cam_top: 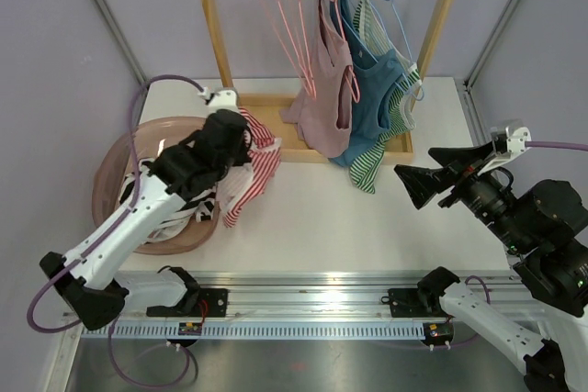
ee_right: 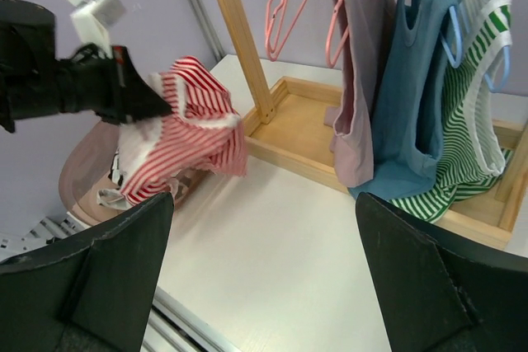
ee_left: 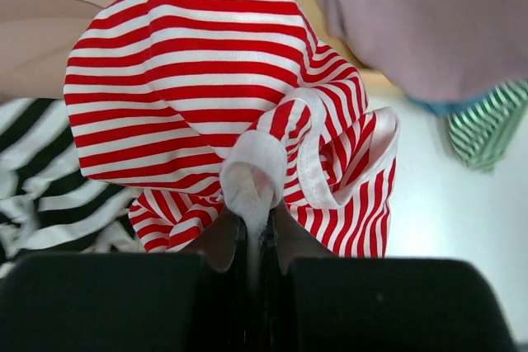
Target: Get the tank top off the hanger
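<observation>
Dangling off-hanger, the red-and-white striped fabric tank top (ee_left: pixel 190 80) is being pinched by the left gripper (ee_left: pixel 254 224) just right of the round pink basket (cam_top: pixel 106 181), only the move over it and release seemingly left, the right gripper (ee_right: pixel 264 199) being held spread.

The tank top (ee_left: pixel 190 72) showed red and white stripes; the garment (ee_left: pixel 33 204) in the pink basket (cam_top: pixel 108 172) showed black and white stripes. The pale wooden rack (cam_top: pixel 209 25) carried a mauve top (cam_top: pixel 323 98), a blue top (cam_top: pixel 375 98) and a green-and-white striped top (cam_top: pixel 367 167).
</observation>
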Tool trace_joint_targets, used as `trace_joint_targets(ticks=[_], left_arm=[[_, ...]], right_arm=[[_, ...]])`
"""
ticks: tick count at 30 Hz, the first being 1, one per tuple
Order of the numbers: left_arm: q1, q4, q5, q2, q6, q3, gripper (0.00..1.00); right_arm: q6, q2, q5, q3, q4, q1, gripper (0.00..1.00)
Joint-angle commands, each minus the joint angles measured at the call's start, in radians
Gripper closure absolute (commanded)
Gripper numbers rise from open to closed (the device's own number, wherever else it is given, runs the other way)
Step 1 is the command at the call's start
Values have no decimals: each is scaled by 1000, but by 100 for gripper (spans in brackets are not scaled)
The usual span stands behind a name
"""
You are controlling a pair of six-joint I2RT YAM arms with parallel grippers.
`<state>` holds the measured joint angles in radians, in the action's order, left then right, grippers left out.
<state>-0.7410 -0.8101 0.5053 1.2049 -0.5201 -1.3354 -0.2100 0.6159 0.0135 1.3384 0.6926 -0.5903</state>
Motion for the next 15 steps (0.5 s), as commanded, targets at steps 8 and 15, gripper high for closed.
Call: trace_joint_targets(ticks=[8,15], left_arm=[[558,-38,-163,-33,63,-182,100],[764,-32,-280,39,65,-154,43]], right_arm=[[17,34,-75,8,-35,-6,0],[-31,125,-257,57,10,-6,1]])
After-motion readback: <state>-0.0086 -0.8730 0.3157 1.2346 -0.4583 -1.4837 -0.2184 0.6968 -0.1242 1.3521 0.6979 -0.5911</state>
